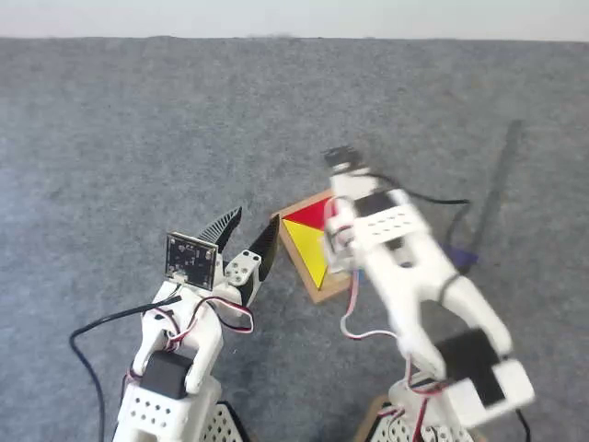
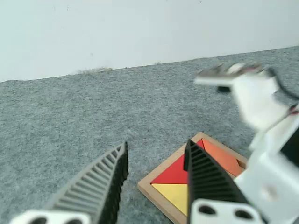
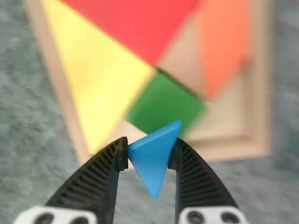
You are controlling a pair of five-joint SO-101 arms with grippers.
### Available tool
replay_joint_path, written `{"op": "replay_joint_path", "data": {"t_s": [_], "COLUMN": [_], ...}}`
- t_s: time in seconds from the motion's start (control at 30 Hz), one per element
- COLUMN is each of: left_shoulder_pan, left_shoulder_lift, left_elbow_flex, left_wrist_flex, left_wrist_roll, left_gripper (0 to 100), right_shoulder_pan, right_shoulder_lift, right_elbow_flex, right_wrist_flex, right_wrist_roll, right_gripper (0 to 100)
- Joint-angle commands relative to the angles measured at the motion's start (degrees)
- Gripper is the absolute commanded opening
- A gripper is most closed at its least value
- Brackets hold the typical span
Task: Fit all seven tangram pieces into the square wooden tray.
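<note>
The square wooden tray (image 3: 233,150) holds a yellow triangle (image 3: 98,84), a red triangle (image 3: 135,23), an orange piece (image 3: 224,42) and a green square (image 3: 166,100). My right gripper (image 3: 150,144) hangs just above the tray's near edge, shut on a small blue triangle (image 3: 152,161). In the high view the right arm (image 1: 386,230) covers most of the tray (image 1: 313,293). My left gripper (image 1: 258,218) stands open and empty just left of the tray, and its wrist view shows it (image 2: 156,147) before the tray (image 2: 149,189).
A dark blue piece (image 1: 460,257) lies on the grey mat right of the right arm. A thin dark strip (image 1: 502,184) runs along the mat at the far right. Open mat stretches behind and to the left of the tray.
</note>
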Motion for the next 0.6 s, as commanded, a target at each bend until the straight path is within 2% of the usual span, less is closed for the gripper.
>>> {"op": "replay_joint_path", "data": {"t_s": [0.0, 0.23, 0.47, 0.57], "left_shoulder_pan": [0.1, 0.1, 0.1, 0.1], "left_shoulder_lift": [-1.1, -1.1, -1.1, -1.1], "left_elbow_flex": [-0.5, -0.5, -0.5, -0.5], "left_wrist_flex": [-0.6, -0.8, -0.8, -0.8], "left_wrist_roll": [-0.5, -0.5, -0.5, -0.5], "left_gripper": [20, 20, 20, 20], "right_shoulder_pan": [-6.1, -7.3, -7.3, -7.2], "right_shoulder_lift": [4.7, 5.1, 2.7, 1.7], "right_elbow_flex": [-0.8, -2.3, -2.1, -2.2], "right_wrist_flex": [-4.9, -2.7, 0.0, -0.5], "right_wrist_roll": [-6.6, -10.9, -10.8, -10.8], "right_gripper": [8.0, 9.5, 29.5, 29.9]}}
